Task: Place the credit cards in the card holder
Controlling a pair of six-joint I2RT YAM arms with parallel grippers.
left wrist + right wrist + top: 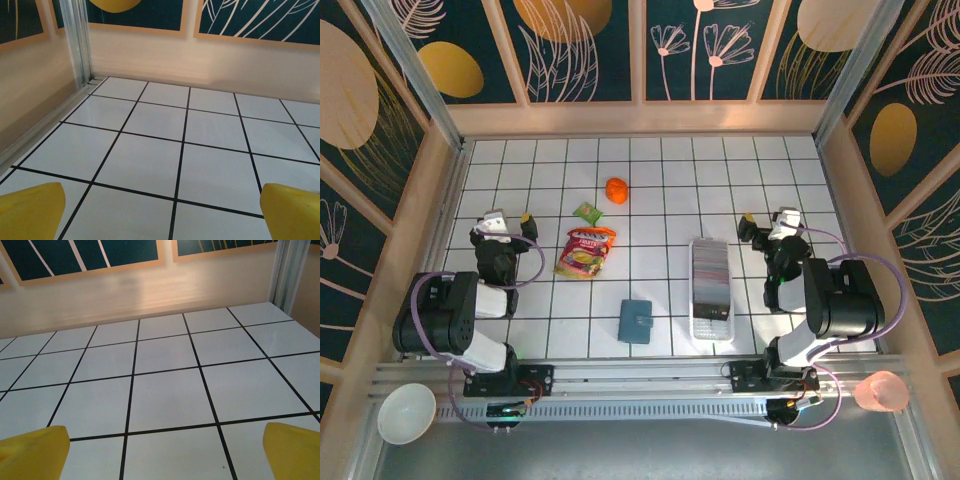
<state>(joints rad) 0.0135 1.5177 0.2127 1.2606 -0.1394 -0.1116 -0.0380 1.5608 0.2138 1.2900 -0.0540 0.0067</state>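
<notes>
right claw (164, 452) and left claw (161, 212) both gape, empty; i'd pinch few cards (710, 270) by their edges, left pinning the holder (636, 321).

Credit cards (710, 272) packed in the white tray (711, 328) were too small to count from above; yellow fingertips (30, 212) were cropped at both wrist views' lower edges.

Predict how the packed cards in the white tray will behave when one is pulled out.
The credit cards sit in a dense row, so neighbours may lift with one. They look thin, probably stiff yet slippery. The white tray looks light and might shift.
</notes>
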